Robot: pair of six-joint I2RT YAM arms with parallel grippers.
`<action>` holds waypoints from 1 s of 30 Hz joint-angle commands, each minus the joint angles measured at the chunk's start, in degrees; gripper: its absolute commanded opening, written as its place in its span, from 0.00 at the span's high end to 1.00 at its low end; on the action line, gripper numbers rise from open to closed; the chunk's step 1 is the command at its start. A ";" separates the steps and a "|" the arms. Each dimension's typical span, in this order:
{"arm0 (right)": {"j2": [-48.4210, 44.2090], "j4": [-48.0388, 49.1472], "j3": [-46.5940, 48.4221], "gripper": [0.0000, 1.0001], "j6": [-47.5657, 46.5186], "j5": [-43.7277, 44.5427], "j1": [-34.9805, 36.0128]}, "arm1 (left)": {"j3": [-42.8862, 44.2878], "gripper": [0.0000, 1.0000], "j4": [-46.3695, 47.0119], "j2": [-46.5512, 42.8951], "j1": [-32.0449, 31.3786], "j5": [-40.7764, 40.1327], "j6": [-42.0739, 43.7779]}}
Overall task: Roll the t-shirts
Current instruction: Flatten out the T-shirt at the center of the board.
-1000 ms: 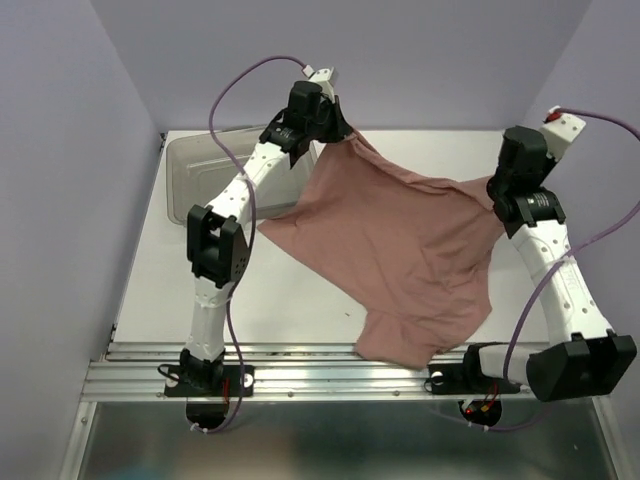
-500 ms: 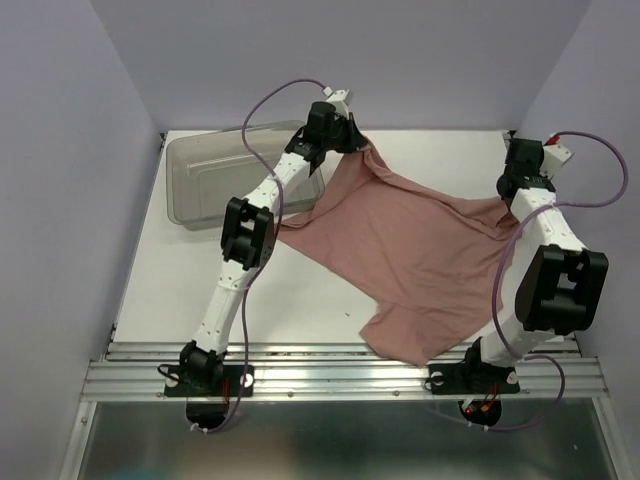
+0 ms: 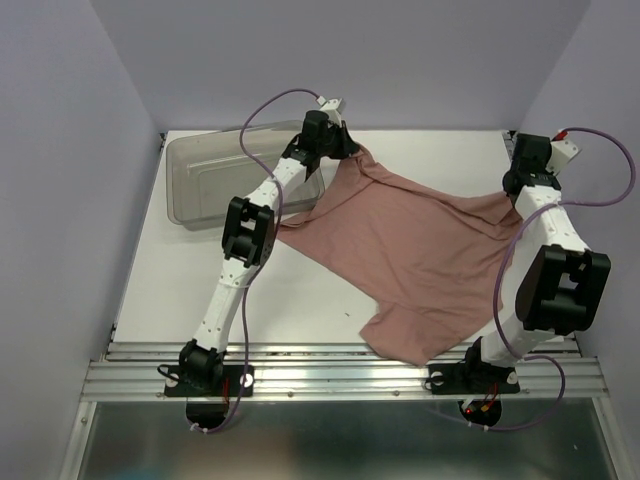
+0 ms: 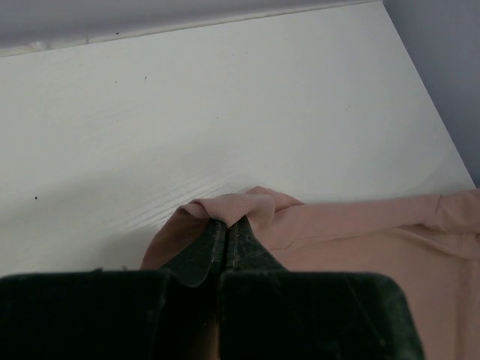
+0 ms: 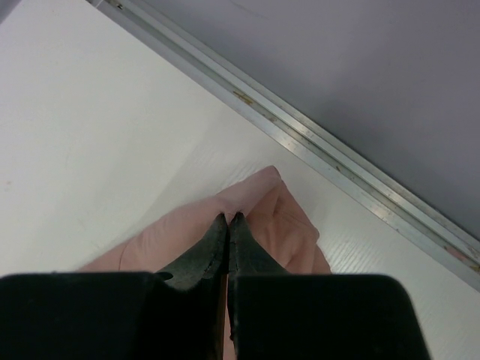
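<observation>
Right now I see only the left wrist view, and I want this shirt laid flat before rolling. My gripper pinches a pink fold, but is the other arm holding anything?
Observer: Yes. The right gripper is shut on another bunched edge of the pink t-shirt, by the right edge of the table.
Operator: Is the cloth flat between the two?
Observer: Mostly spread out, but its near end drapes onto the metal rail at the table's front.
Operator: Anything next to my arm?
Observer: A clear grey plastic bin sits in the far left corner, to the left of the left gripper.
</observation>
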 commanded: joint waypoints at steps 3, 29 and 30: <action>-2.75 0.32 -2.96 0.99 1.92 -3.36 -0.29 | -0.45 1.00 0.66 -5.08 0.07 -0.77 4.28; -12.59 -0.65 -11.06 0.99 2.71 -12.51 -0.29 | -31.65 1.00 -0.93 -24.33 -7.92 -6.13 7.63; -12.68 -0.56 -11.23 0.99 2.63 -12.60 -0.29 | -32.70 1.00 -0.93 -25.03 -8.27 -7.96 7.45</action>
